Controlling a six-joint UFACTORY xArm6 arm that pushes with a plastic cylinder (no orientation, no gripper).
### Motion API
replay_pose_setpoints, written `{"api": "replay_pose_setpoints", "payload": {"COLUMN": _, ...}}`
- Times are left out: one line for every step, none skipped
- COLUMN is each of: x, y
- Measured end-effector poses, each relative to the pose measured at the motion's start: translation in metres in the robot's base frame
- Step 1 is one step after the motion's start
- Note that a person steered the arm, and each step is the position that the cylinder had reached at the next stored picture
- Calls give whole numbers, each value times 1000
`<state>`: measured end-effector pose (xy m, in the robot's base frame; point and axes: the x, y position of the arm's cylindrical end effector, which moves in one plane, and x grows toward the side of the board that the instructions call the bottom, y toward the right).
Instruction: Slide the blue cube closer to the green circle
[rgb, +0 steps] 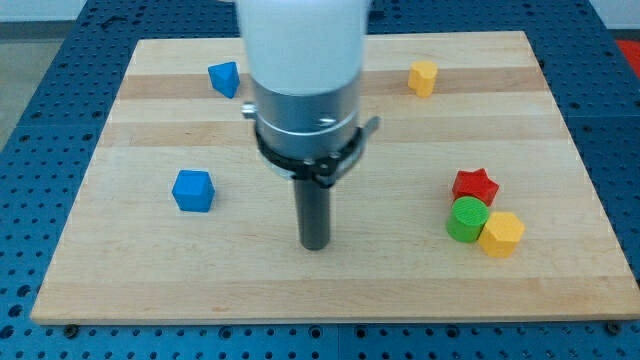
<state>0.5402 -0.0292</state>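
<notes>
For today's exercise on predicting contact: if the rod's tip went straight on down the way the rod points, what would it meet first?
My tip points straight down at the bare wooden board, so it would meet that first, if not already touching. No block lies beneath it; the blue cube sits apart towards the view's left.

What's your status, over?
My tip mid-board, touching nothing. Blue cube off to the view's left, green circle far right beside red star. Path between: only my tip.

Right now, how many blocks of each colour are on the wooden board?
Blue: 2, the blue cube and a second blue block near the view's top.
Yellow: 2, one at the view's top, one at the view's right.
Red: 1, the red star.
Green: 1, the green circle.
Total: 6.
My tip touches none.
</notes>
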Motion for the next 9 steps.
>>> {"api": "replay_pose_setpoints", "payload": {"x": -60, "y": -1}}
{"api": "replay_pose_setpoints", "payload": {"x": -122, "y": -31}}
{"api": "replay_pose_setpoints", "payload": {"x": -119, "y": -101}}
{"api": "replay_pose_setpoints", "payload": {"x": -90, "y": -180}}
{"api": "replay_pose_setpoints", "payload": {"x": -58, "y": -214}}
{"api": "replay_pose_setpoints", "payload": {"x": -49, "y": -150}}
{"api": "replay_pose_setpoints", "payload": {"x": -86, "y": -145}}
{"api": "replay_pose_setpoints", "payload": {"x": -54, "y": -145}}
{"api": "replay_pose_setpoints", "payload": {"x": -25, "y": -119}}
